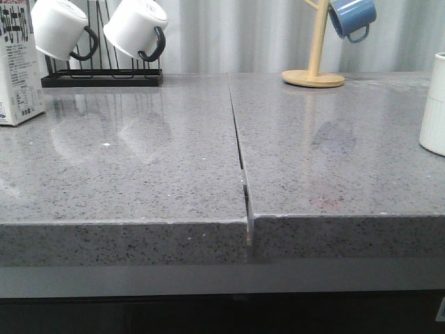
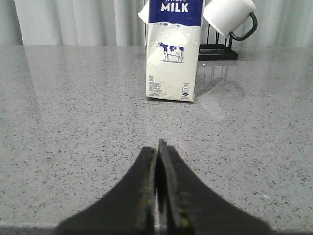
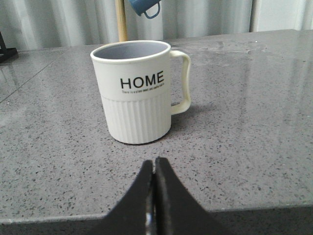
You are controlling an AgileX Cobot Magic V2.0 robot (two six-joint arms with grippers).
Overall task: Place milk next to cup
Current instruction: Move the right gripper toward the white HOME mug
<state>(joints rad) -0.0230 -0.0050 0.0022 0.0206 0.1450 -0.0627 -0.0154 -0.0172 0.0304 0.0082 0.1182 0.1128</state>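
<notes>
Front view: I see the milk (image 1: 19, 66) standing upright at the far left edge of the grey table (image 1: 139, 167), partly cut off by the frame. The cup (image 1: 434, 104) sits at the far right edge, also cut off; the two are well apart. Behind the milk, two white mugs with black handles (image 1: 135, 29) hang on a black rack (image 1: 101, 78). A blue mug (image 1: 352, 17) hangs on a wooden stand (image 1: 314, 69) toward the back right. Neither arm shows here.

Left wrist view: the left gripper (image 2: 157, 161) has its fingers pressed together, holding nothing, low over the table. The milk (image 2: 173, 54) stands upright ahead of it, apart from the fingertips.

Right wrist view: the right gripper (image 3: 154, 176) is likewise closed and empty. The cup (image 3: 137, 90) stands upright just ahead, "HOME" lettering toward the camera, not touched.
</notes>
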